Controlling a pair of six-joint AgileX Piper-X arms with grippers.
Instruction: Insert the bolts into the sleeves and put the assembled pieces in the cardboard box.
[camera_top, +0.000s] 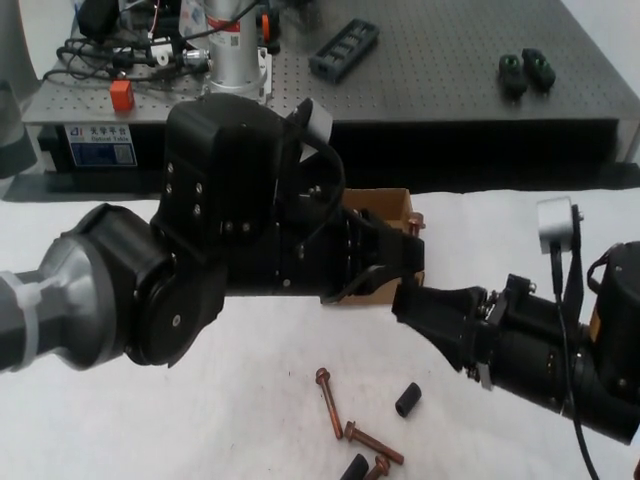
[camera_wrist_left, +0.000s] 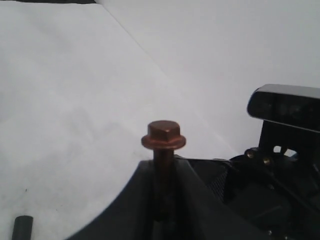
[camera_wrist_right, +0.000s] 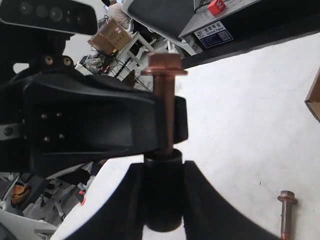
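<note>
Bolt (camera_wrist_left: 163, 136): copper-brown, dull sheen. Sleeve (camera_wrist_right: 162, 192): matte black. Left end effector (camera_wrist_left: 163, 175), right end effector (camera_wrist_right: 162, 172): black. Tabletop (camera_top: 200, 420): plain white. Loose bolts (camera_top: 328, 402): copper. Loose sleeves (camera_top: 407, 399): black. Cardboard box (camera_top: 392, 203): tan-brown. Rear plate (camera_top: 450, 50): grey, regular dot grid of holes. Small block (camera_top: 121, 95): orange-red. Label (camera_top: 98, 145): white and blue. Cylinder (camera_top: 553, 225) on right arm: silver-grey.

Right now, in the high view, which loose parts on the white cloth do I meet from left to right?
Long copper bolt → slanted copper bolt → black sleeve. The lower-edge sleeve and lower-edge bolt overlap the slanted one, so I omit them.
</note>
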